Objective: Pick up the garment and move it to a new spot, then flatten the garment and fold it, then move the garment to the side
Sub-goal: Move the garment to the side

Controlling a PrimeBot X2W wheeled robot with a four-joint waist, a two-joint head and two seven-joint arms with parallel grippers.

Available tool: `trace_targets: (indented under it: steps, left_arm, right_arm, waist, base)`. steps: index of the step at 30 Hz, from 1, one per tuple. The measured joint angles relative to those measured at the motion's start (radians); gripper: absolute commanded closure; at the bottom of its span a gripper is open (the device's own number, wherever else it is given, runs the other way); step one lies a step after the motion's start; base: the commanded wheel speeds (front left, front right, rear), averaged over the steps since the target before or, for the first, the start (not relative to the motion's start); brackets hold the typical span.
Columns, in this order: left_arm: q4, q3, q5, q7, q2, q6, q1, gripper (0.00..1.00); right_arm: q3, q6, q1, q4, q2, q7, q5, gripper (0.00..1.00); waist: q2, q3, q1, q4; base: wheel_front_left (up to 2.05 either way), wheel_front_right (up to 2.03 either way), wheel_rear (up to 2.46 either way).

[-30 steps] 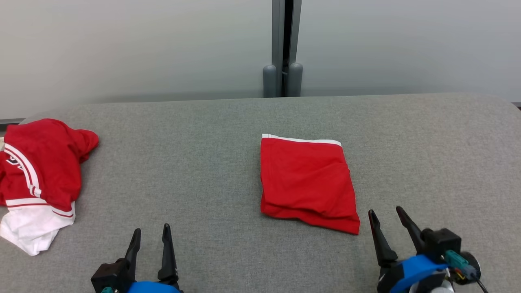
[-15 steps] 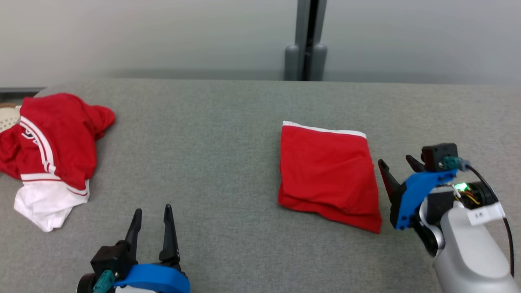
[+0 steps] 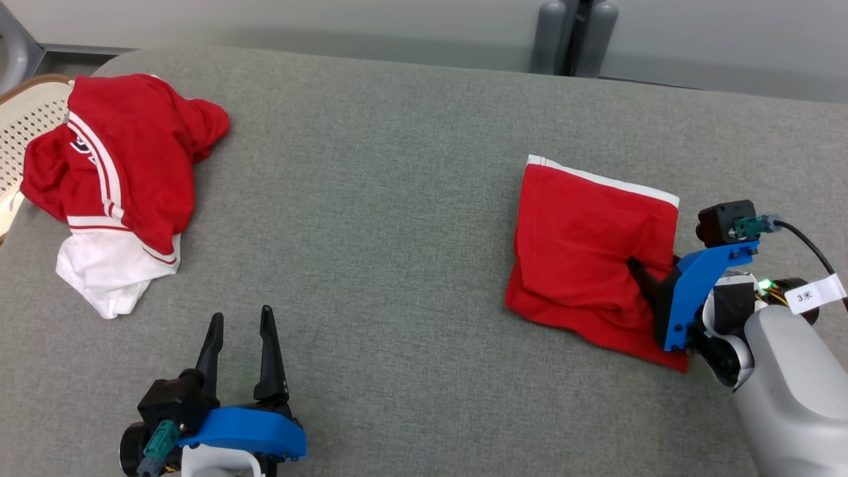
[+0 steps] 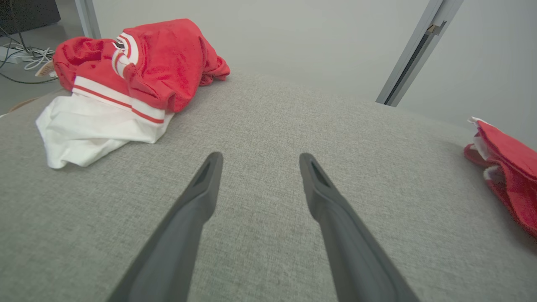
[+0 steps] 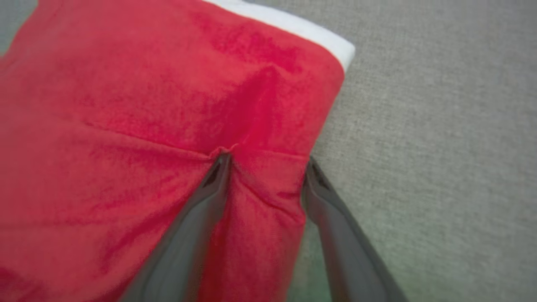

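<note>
The folded red garment [image 3: 583,252] with a white band along its far edge lies on the right of the grey table [image 3: 371,199]. My right gripper [image 3: 652,273] is down on its right edge. In the right wrist view, this gripper [image 5: 268,161] straddles the edge of the garment [image 5: 147,126]: one finger presses a crease into the red cloth, the other stands at the hem, and a strip of fabric bunches between the wide jaws. My left gripper [image 3: 240,317] hovers open at the near left, nothing between its fingers [image 4: 260,157]. The garment [image 4: 507,167] shows at the left wrist view's right edge.
A crumpled red and white garment [image 3: 119,185] lies heaped at the table's far left corner [image 4: 138,71]. Beside it stands a pale perforated basket [image 3: 26,119]. A grey post [image 3: 576,33] rises behind the table's far edge.
The head camera has tilted down and turned. My right gripper moved forward and left from the near right onto the folded garment's right edge, and its jaws narrowed slightly. The left gripper shifted a little and came down slightly.
</note>
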Motion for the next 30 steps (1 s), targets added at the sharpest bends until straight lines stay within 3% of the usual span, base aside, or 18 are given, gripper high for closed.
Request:
trace_targets:
  steps: [1, 2, 9, 23, 30]
  left_arm:
    - [-0.003, -0.001, 0.006, 0.0, 0.0, 0.0, -0.002, 0.0]
    - [-0.007, -0.002, 0.01, 0.0, 0.0, 0.0, -0.003, 0.0]
    - [-0.058, -0.001, 0.038, 0.0, 0.0, -0.021, -0.036, 0.0]
    - [-0.094, -0.032, 0.112, 0.022, 0.054, -0.044, -0.108, 0.0]
    - [-0.131, -0.058, 0.123, 0.055, 0.07, -0.046, -0.124, 0.0]
  right_arm:
    - [0.007, 0.0, -0.002, -0.004, -0.001, -0.01, 0.011, 0.97]
    - [0.014, 0.0, -0.003, -0.009, -0.001, -0.022, 0.016, 1.0]
    - [0.041, 0.001, -0.029, -0.031, -0.025, -0.117, 0.014, 1.0]
    - [-0.098, 0.0, -0.038, -0.021, -0.038, -0.274, 0.004, 1.0]
    - [-0.188, 0.0, -0.064, 0.013, -0.075, -0.288, -0.036, 1.0]
  waist:
    - [0.0, 0.006, 0.0, -0.001]
    - [0.0, 0.011, 0.0, -0.005]
    - [0.0, 0.057, 0.0, -0.102]
    - [0.0, 0.16, 0.0, -0.435]
    - [0.0, 0.189, 0.0, -0.448]
  base:
    - [0.0, 0.0, 0.0]
    - [0.0, 0.0, 0.0]
    - [0.0, 0.0, 0.0]
    - [0.0, 0.0, 0.0]
    - [0.0, 0.0, 0.0]
